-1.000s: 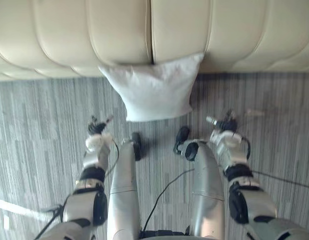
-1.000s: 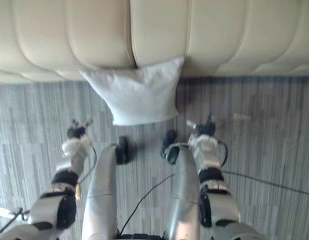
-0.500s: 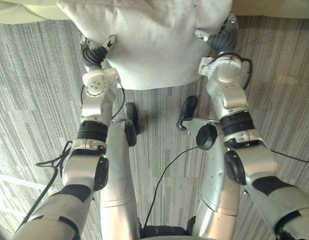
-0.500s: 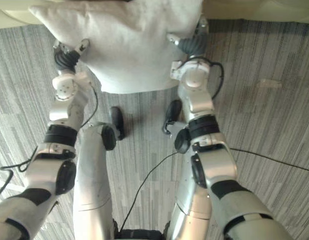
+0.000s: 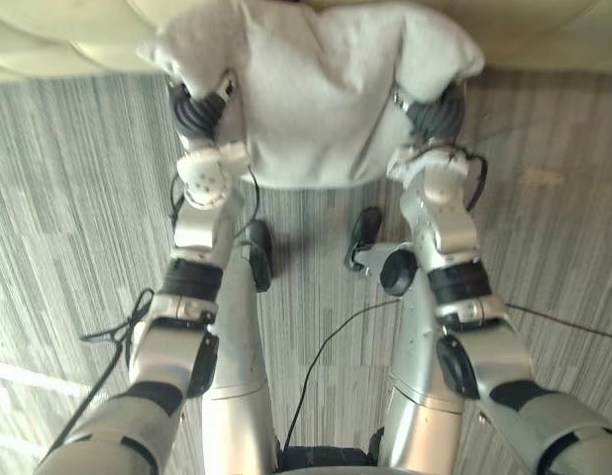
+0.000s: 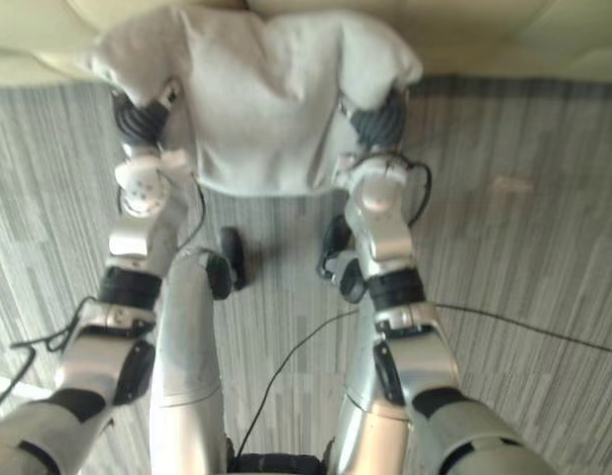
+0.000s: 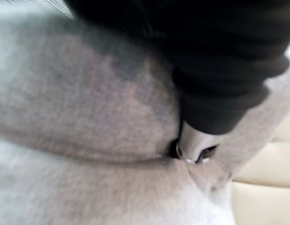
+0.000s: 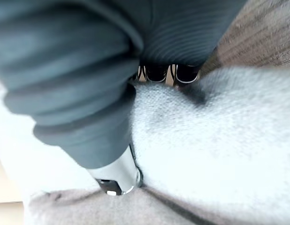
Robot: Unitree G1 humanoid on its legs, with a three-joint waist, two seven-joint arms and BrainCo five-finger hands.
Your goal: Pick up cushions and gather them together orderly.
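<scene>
The pale grey soft fabric cushion (image 5: 316, 99) is against the cream padded sofa (image 5: 39, 45), squeezed between the left hand (image 5: 197, 114) and the right hand (image 5: 437, 114). How closed they are I cannot tell. It seems light and floppy, so hold both sides.

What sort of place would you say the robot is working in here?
Probably a lounge or living room: there is a cream padded sofa, a grey striped carpet and a white cushion.

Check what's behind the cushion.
The cream sofa is behind the pale cushion, its padded front showing above and to both sides. The stretch directly behind the cushion is covered. The left hand and right hand press into the cushion's sides.
</scene>
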